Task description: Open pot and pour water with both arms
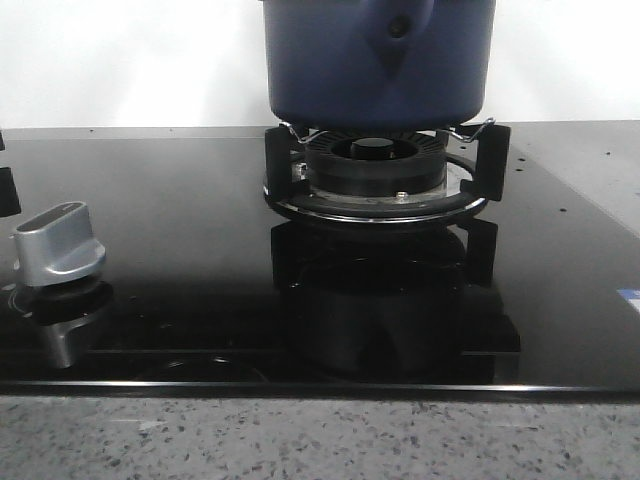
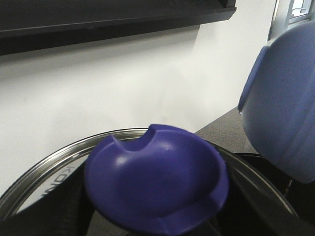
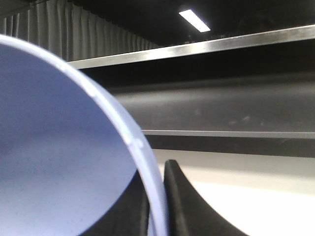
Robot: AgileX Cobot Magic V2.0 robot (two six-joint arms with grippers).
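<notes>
The dark blue pot (image 1: pixel 380 60) sits on the gas burner (image 1: pixel 375 165); its top is cut off by the front view's edge. No arm shows there. My left gripper (image 2: pixel 157 221) is shut on the lid's blue knob (image 2: pixel 157 182). The knob hides the jaws, and the lid's steel rim (image 2: pixel 59 155) is tilted against the white wall. My right gripper (image 3: pixel 157 206) is shut on the rim (image 3: pixel 147 167) of a lighter-blue bowl (image 3: pixel 54 147), one black finger (image 3: pixel 192 206) on either side. The bowl (image 2: pixel 285 113) also hangs beside the lid. Water is out of view.
A silver stove knob (image 1: pixel 58 245) stands on the black glass hob (image 1: pixel 180 200) at the left. The burner's black pot supports (image 1: pixel 492 160) stick out around the pot. A speckled counter edge (image 1: pixel 320 440) runs along the front, and a dark shelf (image 2: pixel 113 22) hangs above the wall.
</notes>
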